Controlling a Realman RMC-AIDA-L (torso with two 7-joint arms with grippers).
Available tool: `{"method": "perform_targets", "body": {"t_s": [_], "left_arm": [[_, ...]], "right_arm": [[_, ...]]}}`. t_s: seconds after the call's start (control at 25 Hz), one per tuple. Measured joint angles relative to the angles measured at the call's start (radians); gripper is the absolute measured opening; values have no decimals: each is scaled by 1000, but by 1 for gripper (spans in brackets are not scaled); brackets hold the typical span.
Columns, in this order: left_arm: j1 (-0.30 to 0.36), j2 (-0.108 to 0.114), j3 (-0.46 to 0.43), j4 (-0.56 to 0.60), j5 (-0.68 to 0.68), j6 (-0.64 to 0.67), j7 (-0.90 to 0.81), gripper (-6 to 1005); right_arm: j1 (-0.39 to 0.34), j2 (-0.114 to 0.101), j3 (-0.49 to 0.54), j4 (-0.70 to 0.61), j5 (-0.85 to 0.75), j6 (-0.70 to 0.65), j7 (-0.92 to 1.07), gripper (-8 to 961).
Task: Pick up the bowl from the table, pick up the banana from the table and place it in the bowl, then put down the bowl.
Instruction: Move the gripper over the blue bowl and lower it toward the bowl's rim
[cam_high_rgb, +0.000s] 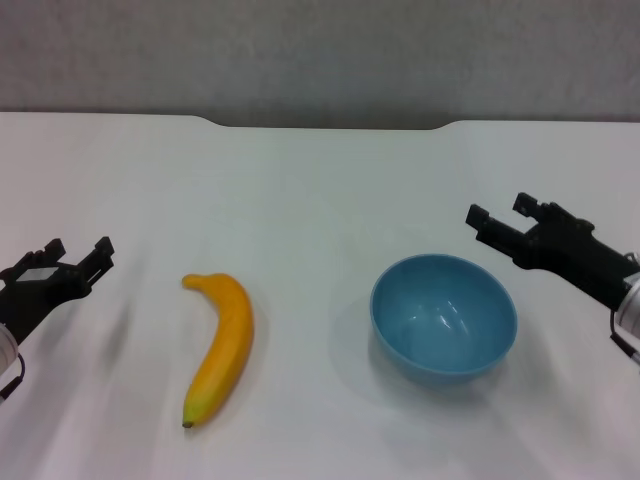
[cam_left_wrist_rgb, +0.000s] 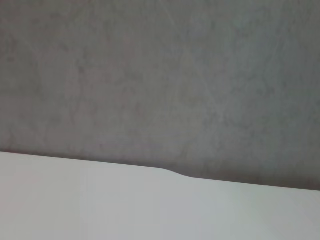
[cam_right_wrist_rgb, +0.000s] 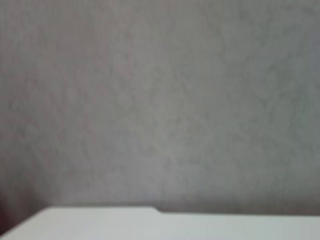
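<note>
The light-blue bowl stands empty on the white table, right of centre. The orange-yellow banana lies left of centre, its dark tip toward the near edge. My left gripper is open and empty at the left, well clear of the banana. My right gripper is open and empty, to the right of and beyond the bowl, apart from its rim. Both wrist views show only the table's far edge and the grey wall.
The table's far edge has a shallow notch at the middle, with a grey wall behind it.
</note>
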Motion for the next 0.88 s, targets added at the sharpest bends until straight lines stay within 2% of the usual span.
{"method": "perform_targets", "body": {"t_s": [0.08,0.2,0.24,0.28,0.36,0.4,0.44,0.52,0.56,0.72,0.76,0.88], "left_arm": [[4,0,0,0,0,0,3,738],[8,0,0,0,0,2,5,738],[7,0,0,0,0,2,5,738],[7,0,0,0,1,2,6,738],[6,0,0,0,1,3,6,738],[5,0,0,0,1,3,6,738],[5,0,0,0,1,3,6,738],[3,0,0,0,2,3,6,738],[2,0,0,0,2,3,6,738],[1,-2,0,0,2,4,7,738],[0,-2,0,0,2,4,7,738],[-12,-3,0,0,2,3,7,738]], "right_arm": [[-3,-11,30,-83,-142,-70,107,868],[-10,-15,97,-209,-413,-141,329,867],[-16,-14,159,-302,-638,-151,514,866],[-16,-14,159,-302,-638,-151,514,866],[-19,-9,216,-391,-868,-147,697,865],[-17,5,268,-486,-1097,-129,879,865],[-17,5,268,-486,-1097,-129,879,864],[-10,18,310,-569,-1292,-92,1042,864],[13,17,338,-601,-1414,-39,1186,863],[130,13,433,-572,-1634,109,1391,862],[130,13,433,-572,-1634,109,1391,861],[238,14,509,-500,-1828,199,1490,860]]}}
